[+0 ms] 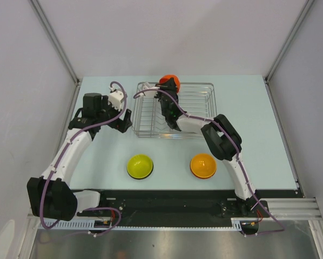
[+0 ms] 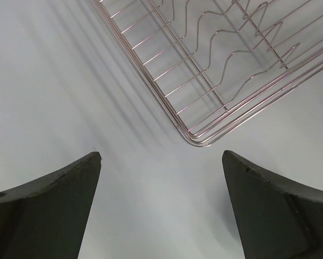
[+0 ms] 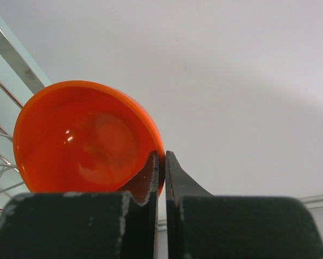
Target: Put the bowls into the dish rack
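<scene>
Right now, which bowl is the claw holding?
The red bowl at the dish rack, pinched by the right claw; the yellow bowl and orange bowl sit on the table.

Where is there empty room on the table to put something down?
Biggest bare patch: table right of the dish rack, up to the edge. Smaller gap: between the yellow bowl and orange bowl. Crowded: around the rack, where the right gripper holds a red bowl and the left gripper sits beside its left side.
</scene>
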Controlling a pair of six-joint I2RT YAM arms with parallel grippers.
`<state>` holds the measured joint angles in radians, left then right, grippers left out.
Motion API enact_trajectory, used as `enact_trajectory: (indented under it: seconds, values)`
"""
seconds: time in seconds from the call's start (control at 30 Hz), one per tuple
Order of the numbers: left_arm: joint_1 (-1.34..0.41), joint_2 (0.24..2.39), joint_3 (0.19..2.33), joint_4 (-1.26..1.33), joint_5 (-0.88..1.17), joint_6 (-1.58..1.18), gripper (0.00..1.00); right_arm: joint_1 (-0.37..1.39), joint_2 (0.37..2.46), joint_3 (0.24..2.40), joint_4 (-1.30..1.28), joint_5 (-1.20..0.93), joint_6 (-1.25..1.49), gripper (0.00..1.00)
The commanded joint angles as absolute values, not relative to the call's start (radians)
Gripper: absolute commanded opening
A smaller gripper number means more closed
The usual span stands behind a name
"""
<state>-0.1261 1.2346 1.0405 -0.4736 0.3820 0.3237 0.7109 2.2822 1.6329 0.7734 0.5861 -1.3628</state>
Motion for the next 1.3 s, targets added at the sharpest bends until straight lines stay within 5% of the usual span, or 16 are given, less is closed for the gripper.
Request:
enact_trajectory:
  seconds: [0.0, 1.27]
  values:
    - [-0.109, 1.198, 1.028, -0.451, 0.420, 0.342, 1.00, 0.707, 2.298, 1.672, 0.882, 0.584, -1.373, 0.00]
    - [-0.060, 1.186, 0.962, -0.390, 0.479, 0.333, 1.00, 0.752, 2.342, 1.598, 0.999, 0.545, -1.431, 0.00]
